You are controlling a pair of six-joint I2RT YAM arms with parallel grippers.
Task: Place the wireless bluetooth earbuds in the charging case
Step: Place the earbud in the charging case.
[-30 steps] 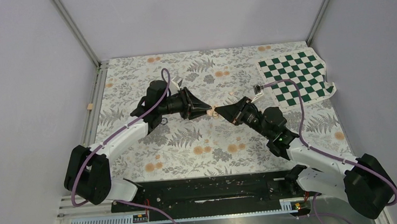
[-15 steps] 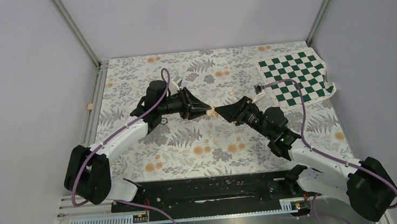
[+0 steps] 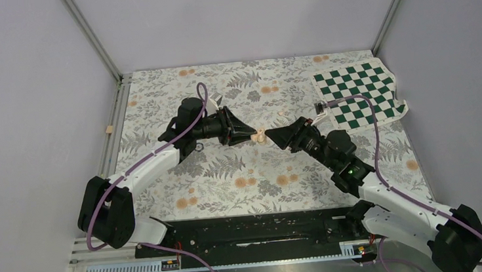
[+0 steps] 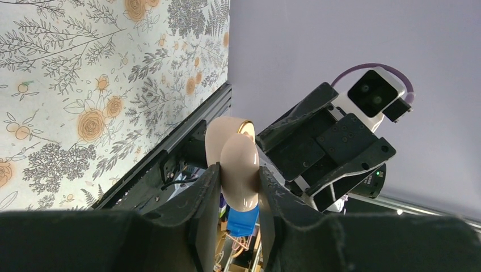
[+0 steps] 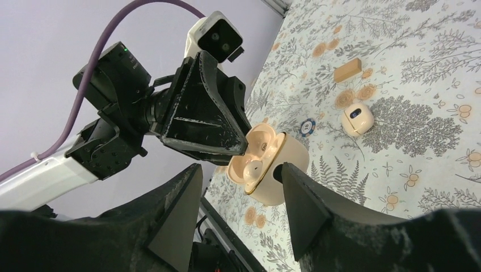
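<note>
Left gripper (image 4: 238, 171) clamps the open case (image 5: 265, 187) above the tabletop's (image 3: 230, 189) middle, one earbud (image 5: 253, 168) seemingly seated. Right gripper (image 5: 241, 168), jaws apart and empty, should back straight out, then fetch the other earbud (image 5: 357, 119) from the tabletop.

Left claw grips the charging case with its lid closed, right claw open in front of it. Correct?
Not quite: the charging case in the left claw has its lid open, with one earbud seated inside, as the right wrist view shows. The right claw is indeed open in front of it.
</note>
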